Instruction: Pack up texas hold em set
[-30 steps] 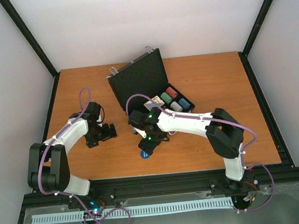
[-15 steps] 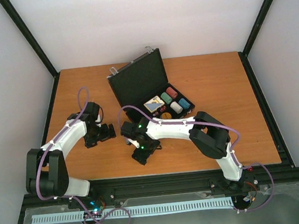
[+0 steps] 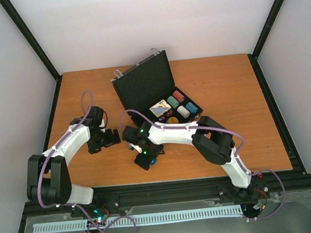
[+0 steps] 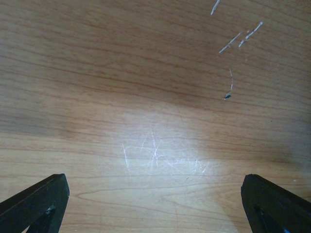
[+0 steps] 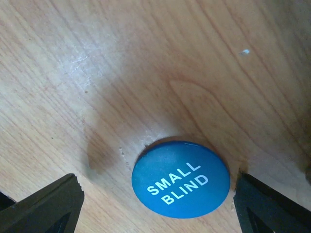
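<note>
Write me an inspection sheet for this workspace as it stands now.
Surface: wooden table, scratched and scuffed in the left wrist view.
Job's things: briefcase open with its lid up; card box and chip stacks inside; blue SMALL BLIND disc out on the table.
Clutter: nothing seen.
Grippers: right gripper open, jaws either side of the disc; left gripper open over bare wood.
Cables: purple cables loop off both arms.
Surroundings: white walls, black frame posts.
</note>
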Robot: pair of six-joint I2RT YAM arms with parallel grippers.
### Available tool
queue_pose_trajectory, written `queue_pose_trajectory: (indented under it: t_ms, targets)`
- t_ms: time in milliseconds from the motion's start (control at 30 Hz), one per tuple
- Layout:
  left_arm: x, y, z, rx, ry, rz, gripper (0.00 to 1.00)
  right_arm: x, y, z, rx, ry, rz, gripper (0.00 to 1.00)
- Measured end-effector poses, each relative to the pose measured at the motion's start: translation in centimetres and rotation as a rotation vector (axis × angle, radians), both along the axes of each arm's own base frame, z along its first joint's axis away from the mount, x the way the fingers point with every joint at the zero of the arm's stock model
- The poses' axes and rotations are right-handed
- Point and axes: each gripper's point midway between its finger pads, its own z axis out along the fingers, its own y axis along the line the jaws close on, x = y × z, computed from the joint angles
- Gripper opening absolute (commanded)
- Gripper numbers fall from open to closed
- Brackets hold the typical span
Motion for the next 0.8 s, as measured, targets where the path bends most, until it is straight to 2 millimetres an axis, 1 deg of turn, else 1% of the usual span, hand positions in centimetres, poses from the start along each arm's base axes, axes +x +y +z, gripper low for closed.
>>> queue_pose_trajectory:
  t_ms: [133, 200, 233, 300, 400, 667, 700, 733, 800]
  targets:
    - [0.0, 0.0, -0.1, 0.001, 0.001, -0.002, 1.00, 0.1, -0.1, -0.1, -0.007, -0.007, 0.011, 0.81]
    - [0.0, 0.0, -0.1, 0.001, 0.003, -0.003, 1.00, 0.2, -0.2, -0.2, -0.011, -0.011, 0.016, 0.77]
    - [0.0, 0.0, -0.1, 0.001, 0.003, -0.003, 1.00, 0.2, -0.3, -0.2, -0.012, -0.013, 0.018, 0.71]
    - [0.1, 0.0, -0.1, 0.001, 0.002, -0.003, 1.00, 0.4, -0.5, -0.2, -0.012, -0.019, 0.022, 0.61]
    - [0.2, 0.0, -0.2, 0.000, 0.001, -0.002, 1.00, 0.7, -0.9, -0.3, -0.013, -0.018, 0.017, 0.54]
    - [0.2, -0.1, -0.5, -0.003, 0.008, -0.003, 1.00, 1.0, -1.1, -0.3, -0.012, -0.019, 0.010, 0.48]
    - [0.2, -0.1, -0.5, -0.003, 0.008, -0.003, 1.00, 1.0, -1.1, -0.3, -0.014, -0.020, 0.009, 0.46]
    - [0.2, -0.1, -0.5, -0.003, 0.008, -0.003, 1.00, 1.0, -1.1, -0.3, -0.014, -0.021, 0.009, 0.41]
    - [0.2, -0.1, -0.5, -0.003, 0.008, -0.003, 1.00, 1.0, -1.1, -0.2, -0.014, -0.020, 0.011, 0.29]
